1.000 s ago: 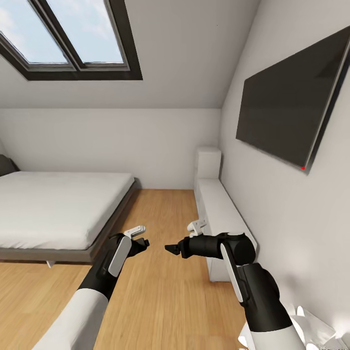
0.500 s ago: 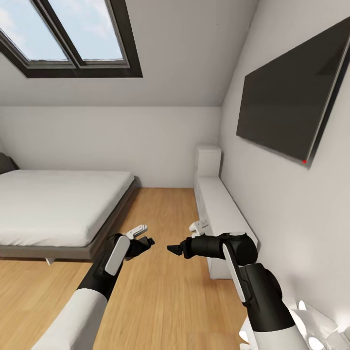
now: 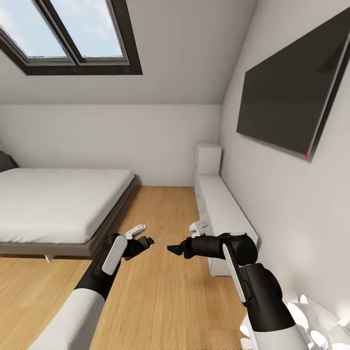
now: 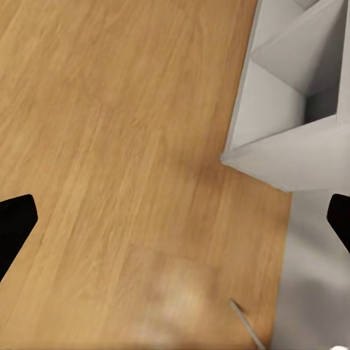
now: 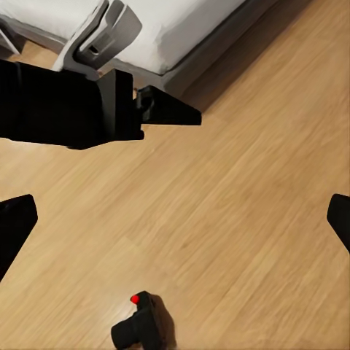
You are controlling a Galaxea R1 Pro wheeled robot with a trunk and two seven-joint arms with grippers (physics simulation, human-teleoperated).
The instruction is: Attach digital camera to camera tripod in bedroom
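Grey bed (image 3: 58,204) with a white mattress stands at the left under the skylight (image 3: 73,34). Light wood floor (image 3: 160,291) runs between the bed and the white cube shelves (image 3: 221,214) along the right wall, below a dark wall-mounted screen (image 3: 291,97). The left end effector (image 3: 146,241) and right end effector (image 3: 173,249) face each other above the floor, tips apart. Each wrist view shows its fingers spread wide, nothing held. The digital camera (image 5: 142,328) lies on the floor, seen in the right wrist view, well apart from the left end effector (image 5: 171,111).
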